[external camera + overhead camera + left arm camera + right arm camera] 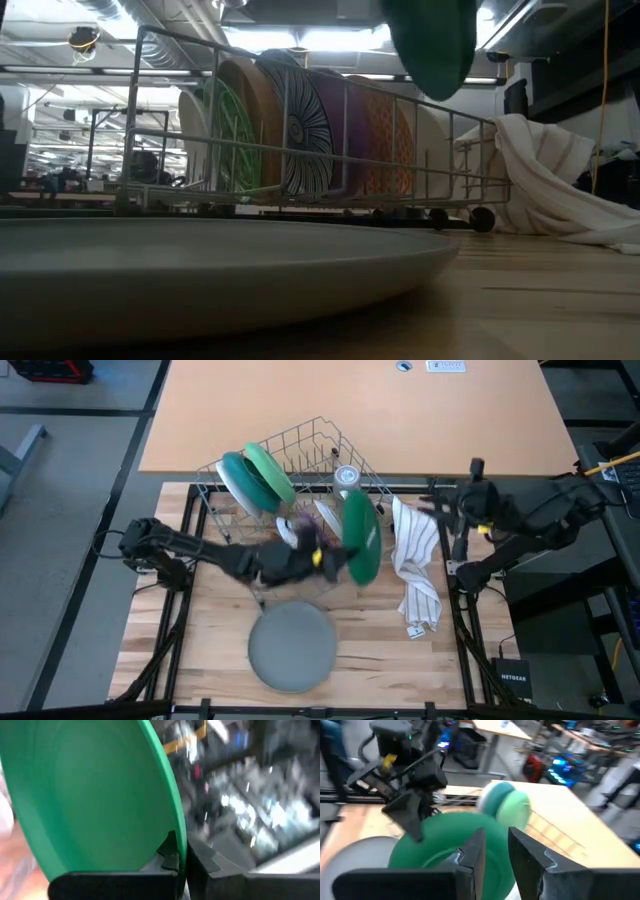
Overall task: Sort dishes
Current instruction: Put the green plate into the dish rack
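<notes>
A large green plate [361, 536] hangs on edge over the near right end of the grey wire rack [300, 445], with my left gripper [335, 556] shut on it. It fills the left wrist view [85, 790] and shows at the top of the low view [432, 42]. A large grey plate [292, 646] lies flat on the table nearer the front edge. White, teal and green plates [255, 475] stand on edge in the rack, with smaller patterned dishes [305, 130] beside them. My right gripper [495, 854] is raised at the table's right side, slightly open and holding nothing. My left gripper pinches the green plate's rim [176, 845] between its two fingers, one on each face. The fingers come roughly level from the table's left. The plate stands on edge beyond the fingers, lifted clear of the rack and the table.
A white striped cloth [416, 565] lies crumpled right of the rack, under my right arm's reach. The light tabletop [350, 410] beyond the rack is bare. The wooden board [200, 630] has room left of the grey plate.
</notes>
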You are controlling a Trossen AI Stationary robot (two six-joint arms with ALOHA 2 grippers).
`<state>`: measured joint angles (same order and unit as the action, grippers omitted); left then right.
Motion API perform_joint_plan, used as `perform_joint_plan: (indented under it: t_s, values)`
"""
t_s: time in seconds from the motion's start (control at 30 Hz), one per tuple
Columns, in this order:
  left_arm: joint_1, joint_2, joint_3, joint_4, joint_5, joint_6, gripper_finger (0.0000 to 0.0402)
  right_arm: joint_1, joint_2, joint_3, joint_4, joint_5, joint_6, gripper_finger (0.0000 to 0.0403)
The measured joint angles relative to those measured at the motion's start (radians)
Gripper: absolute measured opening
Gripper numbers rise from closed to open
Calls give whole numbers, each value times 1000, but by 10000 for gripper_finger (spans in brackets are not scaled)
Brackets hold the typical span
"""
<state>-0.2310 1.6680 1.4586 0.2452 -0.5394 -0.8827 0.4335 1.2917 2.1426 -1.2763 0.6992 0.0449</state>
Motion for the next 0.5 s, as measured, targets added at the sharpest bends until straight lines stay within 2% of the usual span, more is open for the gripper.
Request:
perform_joint_plan:
  t_s: [0.2,0.3,0.4,0.5]
  values:
    - [138,-13,0,101,-3,-20,0,-131,-16,0,-16,7,-93,87]
    - [217,-33,0,113,-5,-1,0,-210,-12,-9,-11,-25,-158,87]
    - [311,-50,0,117,-20,12,0,-312,-12,-46,17,-96,-206,87]
    - [400,-62,0,116,-20,26,0,-434,-11,-102,71,-230,-245,87]
